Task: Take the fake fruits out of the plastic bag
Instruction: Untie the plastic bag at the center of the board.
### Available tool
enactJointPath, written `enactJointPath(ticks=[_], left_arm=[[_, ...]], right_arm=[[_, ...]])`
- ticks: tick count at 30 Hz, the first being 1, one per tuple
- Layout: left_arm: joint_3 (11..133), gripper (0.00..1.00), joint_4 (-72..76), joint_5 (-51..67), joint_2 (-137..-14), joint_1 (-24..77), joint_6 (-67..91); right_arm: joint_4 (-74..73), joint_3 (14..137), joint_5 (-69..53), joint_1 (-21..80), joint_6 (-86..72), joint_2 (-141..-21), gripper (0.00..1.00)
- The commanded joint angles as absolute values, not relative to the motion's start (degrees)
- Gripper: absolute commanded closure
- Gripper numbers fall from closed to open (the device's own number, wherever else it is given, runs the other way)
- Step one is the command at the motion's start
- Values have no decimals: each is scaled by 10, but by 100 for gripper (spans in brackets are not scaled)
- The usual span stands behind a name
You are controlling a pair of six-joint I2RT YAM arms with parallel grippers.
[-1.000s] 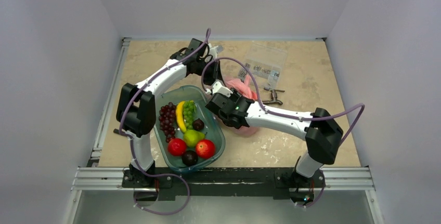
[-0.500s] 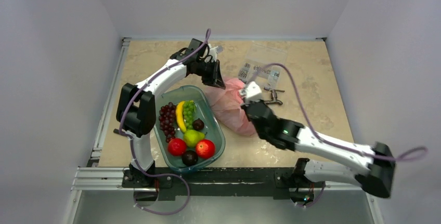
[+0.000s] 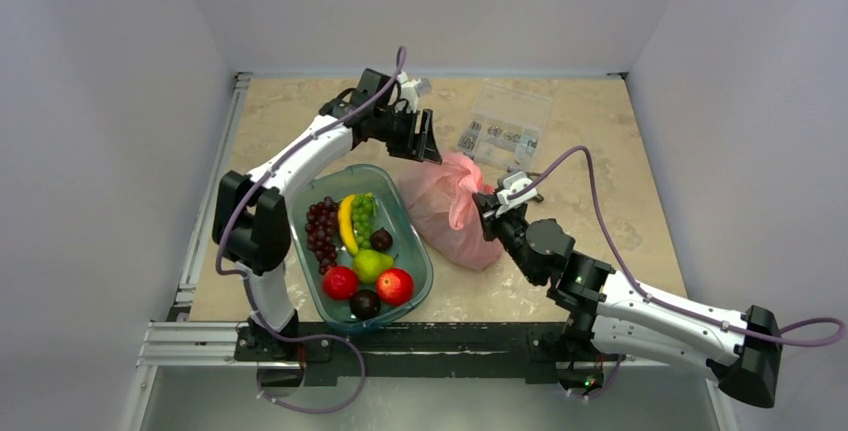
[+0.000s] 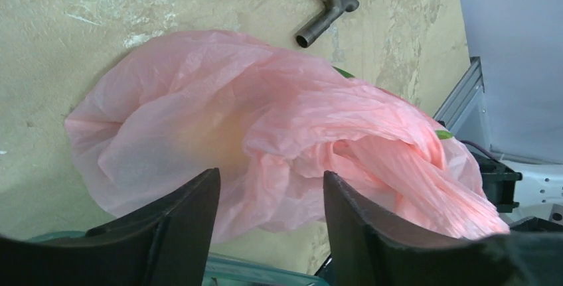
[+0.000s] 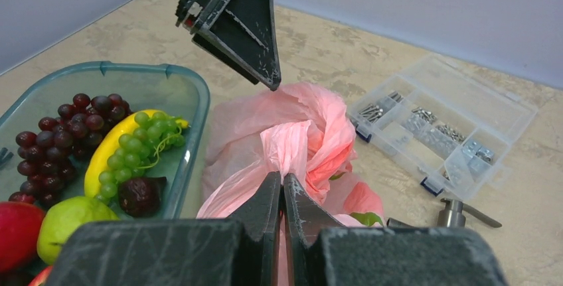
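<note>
The task is at its beginning, I judge: no fake fruits lie out on the beige surface (image 3: 600,171), so they should be inside the thin translucent pink plastic bag (image 3: 445,213), which lies crumpled just beside the teal plastic tray (image 3: 372,167). Two small green scraps and a yellowish shape show among its folds. The right tool (image 5: 281,178) is pressed together, pinching a twisted bunch of the bag's film. The left tool (image 4: 271,174) hangs spread above the bag's far end, holding nothing. The tray holds purple grapes (image 3: 322,226), green grapes (image 3: 363,216), a banana (image 3: 346,223), a green pear (image 3: 371,265), red apples (image 3: 341,282) and dark plums (image 3: 365,303). The clear compartment box (image 3: 508,121) holds metal parts.
</note>
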State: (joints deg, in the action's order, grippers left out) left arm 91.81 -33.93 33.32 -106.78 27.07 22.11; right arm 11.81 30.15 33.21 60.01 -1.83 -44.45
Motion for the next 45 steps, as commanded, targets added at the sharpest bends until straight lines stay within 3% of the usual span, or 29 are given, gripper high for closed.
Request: enactJointPath(ticks=[1, 5, 6, 8, 13, 23, 31, 35, 40, 45], left_arm=[[910, 36, -326, 251, -988, 310, 139], [876, 21, -293, 141, -959, 356, 97], [852, 12, -270, 129, -954, 364, 94], [830, 6, -229, 124, -947, 367, 95], [874, 6, -251, 69, -967, 388, 86], [976, 1, -308, 120, -1062, 432, 74], [989, 29, -342, 238, -1097, 432, 92], [1007, 67, -380, 203, -1111, 431, 77], [984, 100, -345, 197, -1065, 393, 112], [909, 100, -237, 291, -1006, 296, 231]], right_arm=[[142, 307, 321, 601, -16, -445, 100], [131, 305, 312, 601, -20, -446, 100], [129, 304, 310, 601, -22, -446, 100], [124, 304, 306, 601, -25, -446, 100], [104, 318, 304, 601, -30, -449, 100], [83, 331, 280, 601, -14, -467, 100], [90, 336, 277, 601, -13, -480, 100], [88, 336, 282, 601, -13, -472, 100], [80, 328, 309, 601, -37, -454, 100], [81, 281, 433, 601, -173, -366, 100]])
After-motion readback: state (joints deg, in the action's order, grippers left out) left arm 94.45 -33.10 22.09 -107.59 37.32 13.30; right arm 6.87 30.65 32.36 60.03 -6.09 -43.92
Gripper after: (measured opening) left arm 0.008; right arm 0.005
